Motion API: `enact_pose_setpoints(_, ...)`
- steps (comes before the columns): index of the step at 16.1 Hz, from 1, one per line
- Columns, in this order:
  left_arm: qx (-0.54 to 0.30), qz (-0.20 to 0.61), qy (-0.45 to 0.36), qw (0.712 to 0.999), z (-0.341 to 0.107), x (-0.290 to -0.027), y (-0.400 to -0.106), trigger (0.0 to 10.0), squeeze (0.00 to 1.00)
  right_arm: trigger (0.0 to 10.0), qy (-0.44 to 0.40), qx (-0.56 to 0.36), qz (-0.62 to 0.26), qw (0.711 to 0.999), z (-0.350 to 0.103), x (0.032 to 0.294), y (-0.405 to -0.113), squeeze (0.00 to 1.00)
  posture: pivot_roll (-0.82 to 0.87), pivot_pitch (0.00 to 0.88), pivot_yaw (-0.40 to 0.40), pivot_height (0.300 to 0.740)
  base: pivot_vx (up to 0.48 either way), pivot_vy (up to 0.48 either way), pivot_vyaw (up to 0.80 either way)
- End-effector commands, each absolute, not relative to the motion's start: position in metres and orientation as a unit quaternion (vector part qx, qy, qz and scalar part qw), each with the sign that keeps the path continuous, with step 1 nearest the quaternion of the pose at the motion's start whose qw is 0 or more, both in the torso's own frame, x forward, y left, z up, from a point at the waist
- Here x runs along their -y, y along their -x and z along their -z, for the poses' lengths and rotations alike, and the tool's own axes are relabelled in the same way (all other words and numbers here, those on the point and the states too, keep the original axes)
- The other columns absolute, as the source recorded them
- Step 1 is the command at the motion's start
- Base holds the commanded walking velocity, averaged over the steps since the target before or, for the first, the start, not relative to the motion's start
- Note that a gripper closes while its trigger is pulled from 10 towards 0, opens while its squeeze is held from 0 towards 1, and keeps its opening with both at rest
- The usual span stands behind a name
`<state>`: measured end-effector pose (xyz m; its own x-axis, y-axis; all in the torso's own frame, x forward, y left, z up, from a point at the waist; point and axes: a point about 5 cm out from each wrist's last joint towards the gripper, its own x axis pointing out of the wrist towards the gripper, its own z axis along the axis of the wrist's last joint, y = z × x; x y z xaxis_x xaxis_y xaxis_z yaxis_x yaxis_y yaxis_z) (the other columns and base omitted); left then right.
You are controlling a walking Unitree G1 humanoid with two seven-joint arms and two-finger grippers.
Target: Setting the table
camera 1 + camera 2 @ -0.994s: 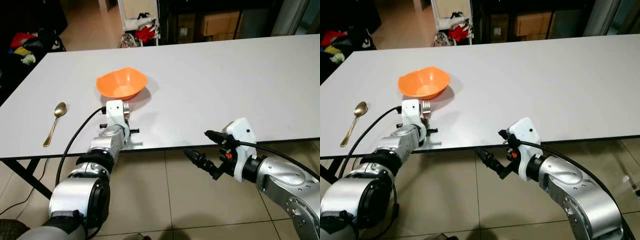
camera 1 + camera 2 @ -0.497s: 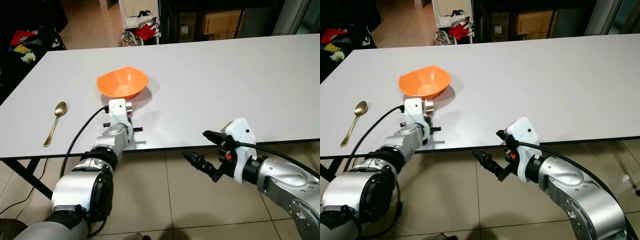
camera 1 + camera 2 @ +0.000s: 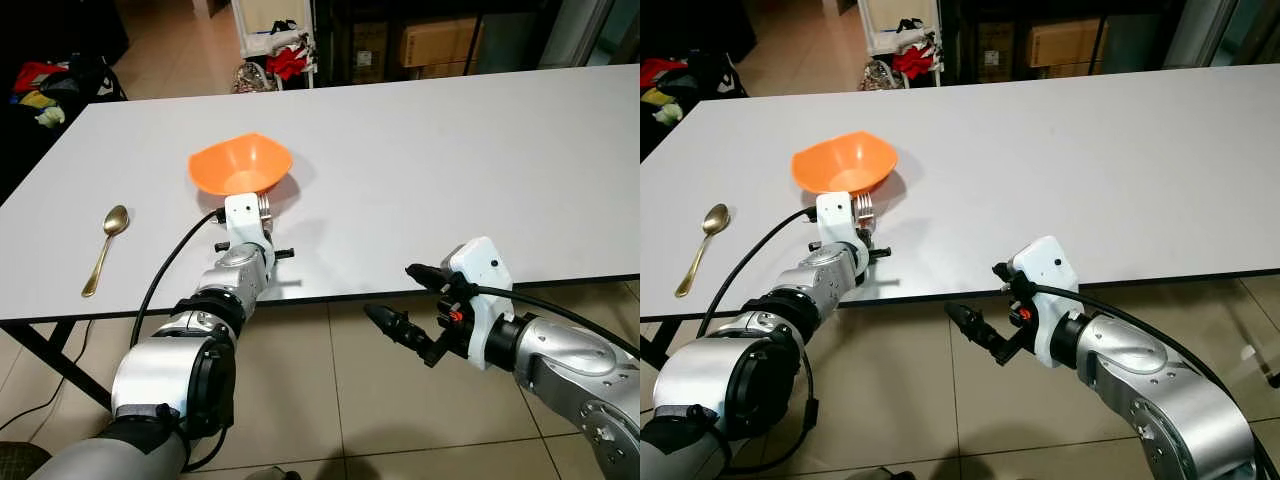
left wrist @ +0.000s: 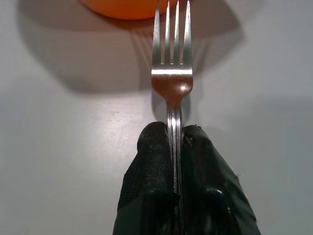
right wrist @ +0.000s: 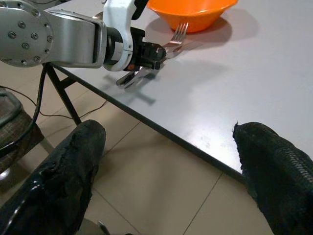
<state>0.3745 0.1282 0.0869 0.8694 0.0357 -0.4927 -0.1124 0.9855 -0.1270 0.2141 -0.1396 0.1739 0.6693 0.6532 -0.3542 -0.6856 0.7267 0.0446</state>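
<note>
- Left gripper (image 4: 177, 147) clamped on a fork (image 4: 172, 73): both black fingers pressed together on the handle just below the neck, tines pointing ahead toward the orange bowl (image 3: 241, 166).
- Fork held low over the white table (image 3: 450, 150), near its front edge; tine tips reach the bowl's near rim, whether touching cannot be told. Its shadow lies on the tabletop directly under it.
- Orange bowl sits upright on the left part of the table, set back from the front edge, just beyond the left gripper.
- Gold spoon (image 3: 104, 246) lies flat to the left of the bowl, well apart from it, handle angled toward the front edge, bowl end away.
- Open tabletop: bare white surface stretches from the bowl rightward to the far right edge, and between spoon and left arm.
- Right gripper (image 3: 408, 305) hangs above tabletop height and in front of the table's front edge, over the tiled floor (image 3: 330, 400); fingers spread apart, holding nothing.
- Table leg (image 5: 61, 93) slants down under the left front corner.
- Beyond the far edge: dark shelving, cardboard boxes (image 3: 435, 45), red cloth (image 3: 278, 62) on a white rack.
</note>
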Motion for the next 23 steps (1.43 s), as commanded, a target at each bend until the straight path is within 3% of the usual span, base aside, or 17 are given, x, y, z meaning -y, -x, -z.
enact_pose_setpoints(1, -0.246, -0.046, 0.068, 0.966, -0.0912, -0.1291, -0.377, 10.0, 0.04, 10.0, 0.049, -0.166, -0.368, 0.914, -0.1798, 0.1391, -0.213, 0.0, -0.23, 0.0, 0.107, 0.74, 0.0, 0.0, 0.0)
enact_pose_setpoints(5, -0.244, -0.045, 0.061, 0.967, -0.0893, -0.127, -0.3759, 10.0, 0.05, 10.0, 0.049, -0.166, -0.364, 0.915, -0.1799, 0.1391, -0.2122, 0.0, -0.24, 0.0, 0.113, 0.74, 0.0, 0.0, 0.0)
enact_pose_setpoints(6, -0.245, -0.045, 0.059, 0.967, -0.0888, -0.127, -0.3756, 10.0, 0.25, 10.0, 0.05, -0.166, -0.364, 0.915, -0.1801, 0.1392, -0.2121, 0.0, -0.24, 0.0, 0.114, 0.74, 0.0, 0.0, 0.0)
enact_pose_setpoints(7, -0.246, -0.047, 0.056, 0.967, -0.088, -0.1273, -0.3751, 10.0, 0.35, 10.0, 0.05, -0.166, -0.363, 0.916, -0.1802, 0.1395, -0.2118, 0.0, -0.24, 0.0, 0.115, 0.74, 0.0, 0.0, 0.0)
enact_pose_setpoints(10, -0.245, -0.048, 0.049, 0.967, -0.0879, -0.1273, -0.375, 10.0, 0.31, 10.0, 0.05, -0.166, -0.361, 0.916, -0.1803, 0.1397, -0.2113, 0.0, -0.24, 0.0, 0.117, 0.74, 0.0, 0.0, 0.0)
enact_pose_setpoints(12, -0.244, -0.052, 0.035, 0.968, -0.0875, -0.1276, -0.3747, 10.0, 0.09, 10.0, 0.05, -0.166, -0.361, 0.917, -0.1806, 0.1394, -0.2116, 0.0, -0.24, 0.0, 0.118, 0.74, 0.0, 0.0, 0.0)
enact_pose_setpoints(13, -0.244, -0.049, 0.039, 0.968, -0.0874, -0.1271, -0.3747, 10.0, 0.14, 10.0, 0.051, -0.165, -0.36, 0.917, -0.1807, 0.1395, -0.2117, 0.0, -0.24, 0.0, 0.119, 0.74, 0.0, 0.0, 0.0)
enact_pose_setpoints(15, -0.244, -0.042, 0.049, 0.968, -0.0871, -0.1258, -0.3746, 10.0, 0.5, 10.0, 0.051, -0.165, -0.359, 0.917, -0.181, 0.1398, -0.2119, 0.0, -0.24, 0.0, 0.12, 0.74, 0.0, 0.0, 0.0)
enact_pose_setpoints(16, -0.245, -0.046, 0.05, 0.967, -0.0871, -0.1256, -0.3746, 10.0, 0.93, 10.0, 0.052, -0.165, -0.358, 0.918, -0.1812, 0.1401, -0.2118, 0.0, -0.24, 0.0, 0.119, 0.74, 0.0, 0.0, 0.0)
enact_pose_setpoints(17, -0.247, -0.052, 0.04, 0.967, -0.0868, -0.1264, -0.3743, 10.0, 0.5, 10.0, 0.053, -0.165, -0.357, 0.918, -0.1812, 0.1401, -0.2118, 0.0, -0.24, 0.0, 0.12, 0.74, 0.0, 0.0, 0.0)
enact_pose_setpoints(18, -0.247, -0.052, 0.039, 0.967, -0.0866, -0.1264, -0.3742, 10.0, 0.01, 10.0, 0.053, -0.165, -0.357, 0.918, -0.1812, 0.14, -0.2118, 0.0, -0.24, 0.0, 0.12, 0.74, 0.0, 0.0, 0.0)
enact_pose_setpoints(23, -0.236, -0.051, 0.037, 0.97, -0.0905, -0.1289, -0.3765, 10.0, 0.0, 10.0, 0.052, -0.163, -0.357, 0.918, -0.1814, 0.1401, -0.2129, 0.0, -0.24, 0.0, 0.123, 0.74, 0.0, 0.0, 0.0)
